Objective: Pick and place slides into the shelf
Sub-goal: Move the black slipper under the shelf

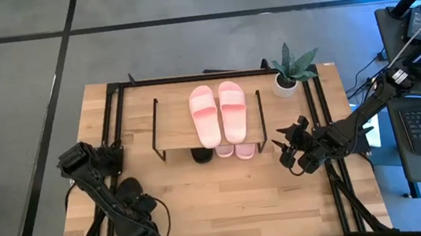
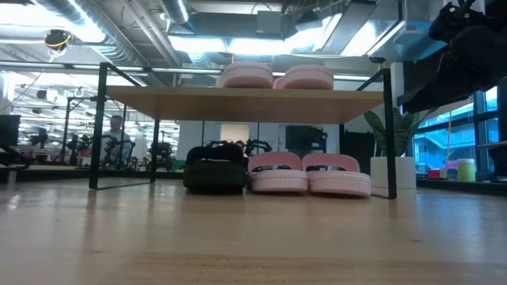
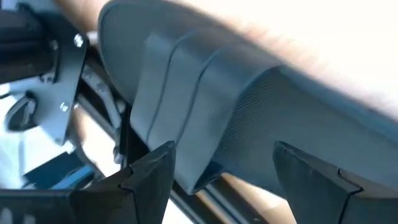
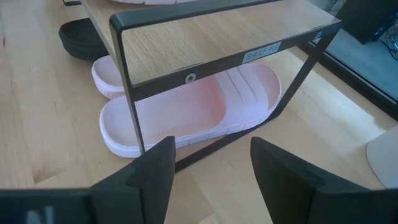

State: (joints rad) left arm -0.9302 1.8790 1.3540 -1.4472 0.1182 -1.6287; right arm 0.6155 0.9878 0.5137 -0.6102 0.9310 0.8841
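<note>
The shelf [image 1: 207,126] stands mid-table with one pink pair [image 1: 218,111] lying on its top board. Under it, on the tabletop, lie a second pink pair [image 2: 309,172] and one black slide [image 2: 214,168], its heel [image 1: 201,154] showing past the board's near edge. The other black slide [image 3: 249,106] fills the left wrist view, below the open fingers of my left gripper [image 3: 224,149], which sits at the table's near left [image 1: 134,197]. My right gripper [image 4: 211,165] is open, just off the shelf's right end [image 1: 290,152], touching nothing. My left gripper has the black slide below its two open fingers, which lie across the slide's length. The strap [image 3: 174,93] faces the camera. The fingers are not touching the slide yet, and I cannot tell whether the slide rests on the table.
A potted plant [image 1: 293,73] in a white pot [image 4: 385,155] stands at the table's far right, beside the shelf's right legs [image 4: 130,112]. Black frame rails [image 1: 326,121] run along the table's sides. Bare wood [image 1: 236,202] lies between the shelf and the near edge.
</note>
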